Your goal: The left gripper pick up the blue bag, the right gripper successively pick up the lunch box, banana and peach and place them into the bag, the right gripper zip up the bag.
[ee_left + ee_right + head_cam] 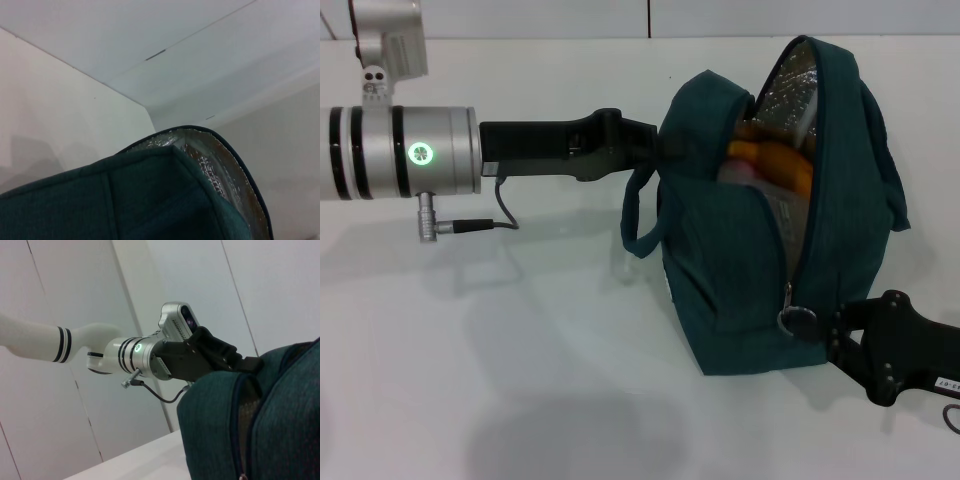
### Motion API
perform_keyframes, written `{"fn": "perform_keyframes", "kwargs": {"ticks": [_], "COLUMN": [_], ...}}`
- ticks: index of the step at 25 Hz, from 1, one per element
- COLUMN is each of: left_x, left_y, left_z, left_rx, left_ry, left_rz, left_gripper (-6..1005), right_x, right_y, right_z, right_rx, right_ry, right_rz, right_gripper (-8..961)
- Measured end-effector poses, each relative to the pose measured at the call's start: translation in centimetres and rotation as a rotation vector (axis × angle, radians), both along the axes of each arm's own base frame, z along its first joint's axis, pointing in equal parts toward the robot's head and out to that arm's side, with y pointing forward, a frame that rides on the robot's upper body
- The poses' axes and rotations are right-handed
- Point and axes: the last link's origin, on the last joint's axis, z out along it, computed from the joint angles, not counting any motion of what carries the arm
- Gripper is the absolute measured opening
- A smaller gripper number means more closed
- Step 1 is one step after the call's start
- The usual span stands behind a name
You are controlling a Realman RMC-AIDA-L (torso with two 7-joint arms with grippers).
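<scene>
The blue bag (pixel 720 270) stands open on the table, foil lining showing at its top. My left gripper (pixel 660 143) is shut on the bag's upper left edge; the right wrist view shows this grip (pixel 248 362) on the bag (pixel 280 415). Inside lie the yellow-orange banana (pixel 775 160), the pink peach (pixel 740 172) and, below them, a clear face of the lunch box (pixel 778 215). My right gripper (pixel 832 335) is at the bag's lower right, right beside the metal ring pull (pixel 797 322) at the low end of the open zipper. The left wrist view shows the bag's rim (pixel 150 200).
The white table (pixel 470 380) lies under the bag, with a white wall behind. One loop handle (pixel 635 215) hangs down on the bag's left side. A cable (pixel 480 225) loops under my left wrist.
</scene>
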Motion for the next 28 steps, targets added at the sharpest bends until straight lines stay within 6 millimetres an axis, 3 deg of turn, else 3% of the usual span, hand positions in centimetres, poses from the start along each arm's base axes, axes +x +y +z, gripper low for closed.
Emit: {"fn": "perform_keyframes", "kwargs": {"ticks": [5,14,28], "left_x": [0.0,-0.1,-0.3], "left_y": [0.0,0.0,-0.5], "left_z": [0.0,0.1,-0.2], "left_rx": [0.001,0.01,0.046], "left_ry": [-0.001,0.005,-0.004], "left_rz": [0.001,-0.012,-0.071], "left_gripper": [110,111,113], "right_x": [0.0,-0.2,-2.7], "right_y": [-0.2,-1.3,1.4], "right_z": [0.2,2.6,3.5], "right_rx": [0.006,0.098,0.224], "right_ry": [0.021,0.166,0.268], "right_rz": [-0.002,-0.005,0.054], "right_gripper": [7,7,7]}}
